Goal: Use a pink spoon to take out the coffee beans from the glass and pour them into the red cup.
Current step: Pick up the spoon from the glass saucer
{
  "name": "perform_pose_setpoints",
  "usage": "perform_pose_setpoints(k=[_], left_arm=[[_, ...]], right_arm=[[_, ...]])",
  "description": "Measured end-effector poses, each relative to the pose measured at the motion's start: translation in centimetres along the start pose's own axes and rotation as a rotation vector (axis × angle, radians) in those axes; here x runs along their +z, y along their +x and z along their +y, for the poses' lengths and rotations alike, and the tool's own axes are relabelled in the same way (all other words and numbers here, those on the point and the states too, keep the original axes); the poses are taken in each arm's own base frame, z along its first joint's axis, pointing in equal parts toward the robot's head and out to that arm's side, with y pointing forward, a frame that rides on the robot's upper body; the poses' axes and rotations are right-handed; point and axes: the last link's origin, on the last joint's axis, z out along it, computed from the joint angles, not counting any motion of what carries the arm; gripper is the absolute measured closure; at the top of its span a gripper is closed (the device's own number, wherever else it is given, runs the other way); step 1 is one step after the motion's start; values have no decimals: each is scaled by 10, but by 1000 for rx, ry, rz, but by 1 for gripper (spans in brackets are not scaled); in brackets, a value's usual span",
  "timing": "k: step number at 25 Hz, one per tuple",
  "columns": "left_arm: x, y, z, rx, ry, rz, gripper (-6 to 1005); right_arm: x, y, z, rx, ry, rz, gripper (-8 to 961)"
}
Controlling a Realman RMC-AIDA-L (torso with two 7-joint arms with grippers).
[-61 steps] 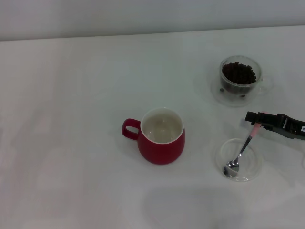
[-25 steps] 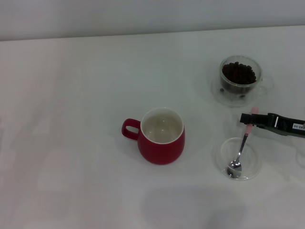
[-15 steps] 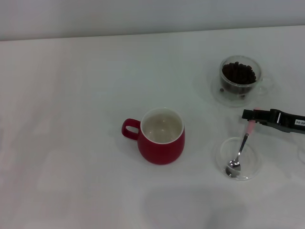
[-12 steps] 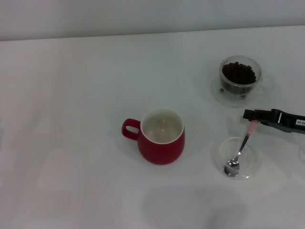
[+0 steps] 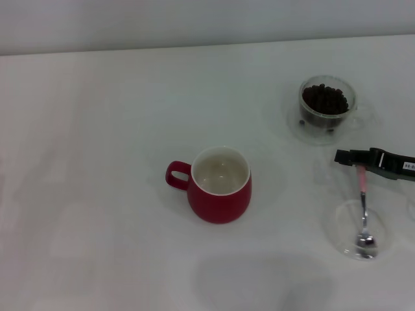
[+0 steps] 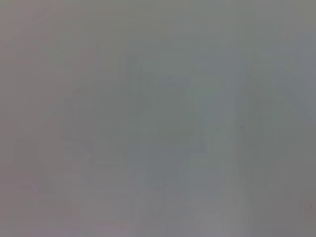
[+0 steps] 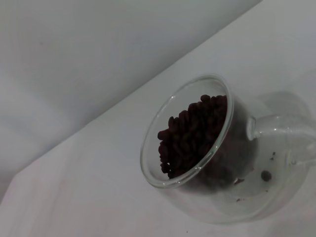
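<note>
table [image 5: 97,129], matte white, carries the glossy pot-bellied red cup [image 5: 219,194]. right of that cup, the clear glass [image 5: 324,107] holds dark oval coffee beans [image 5: 325,98]. nearer, the right gripper [image 5: 355,159] pinches the pink spoon [image 5: 363,207]; spoon and shallow clear dish [image 5: 360,230] have shifted rightward.

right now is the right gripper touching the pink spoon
Touching: in the head view the right gripper pinches the pink spoon by its handle's top.
</note>
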Motion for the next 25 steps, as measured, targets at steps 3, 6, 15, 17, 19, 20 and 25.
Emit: perform_pose_setpoints(k=[3, 6, 15, 17, 19, 20, 25], left_arm=[[0, -1, 0, 0, 2, -5, 524], [1, -1, 0, 0, 2, -8, 524], [2, -1, 0, 0, 1, -8, 526], [2, -1, 0, 1, 1, -9, 526], [2, -1, -1, 2, 2, -11, 526], [2, -2, -1, 2, 2, -12, 526], [3, -2, -1, 4, 2, -16, 527]], right_arm=[[-1, 0, 0, -1, -5, -3, 778], [0, 0, 2, -8, -15, 4, 777], [-4, -1, 0, -4, -12, -6, 694], [-7, -3, -1, -8, -6, -5, 637], [-10, -5, -3, -18, 0, 6, 580], [-12, -6, -3, -24, 1, 15, 579], [-19, -11, -2, -61, -11, 63, 575]])
